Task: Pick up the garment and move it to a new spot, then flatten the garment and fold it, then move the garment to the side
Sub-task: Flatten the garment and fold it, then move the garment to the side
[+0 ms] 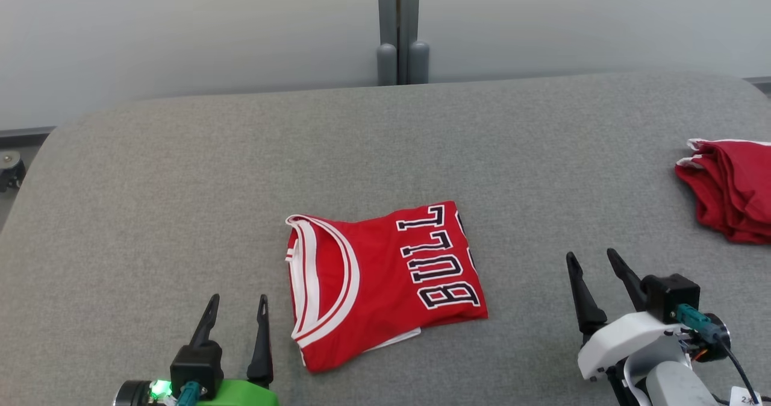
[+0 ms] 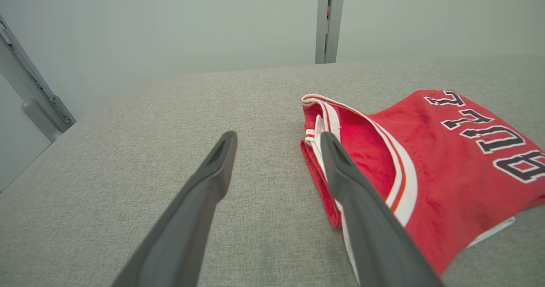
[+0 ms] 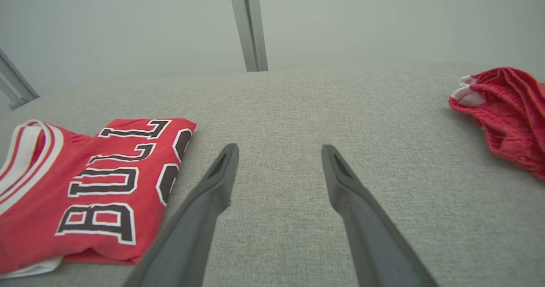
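Folded, the jersey (image 1: pixel 385 279) lies in the middle of the tabletop (image 1: pixel 181 183) between the left claw (image 1: pixel 238 300) and right claw (image 1: pixel 591 254), both spread wide and empty, likely poised to shift it aside toward the red pile (image 1: pixel 729 189).

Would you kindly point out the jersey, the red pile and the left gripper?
jersey (image 1: pixel 379 285): head view, red chest fabric beside the collar.
red pile (image 1: pixel 732 189): head view, middle of its folds.
left gripper (image 1: pixel 238 300): head view, midway between its fingertips.

red jersey (image 1: pixel 385 282), white trim; grey table (image 1: pixel 181 183).
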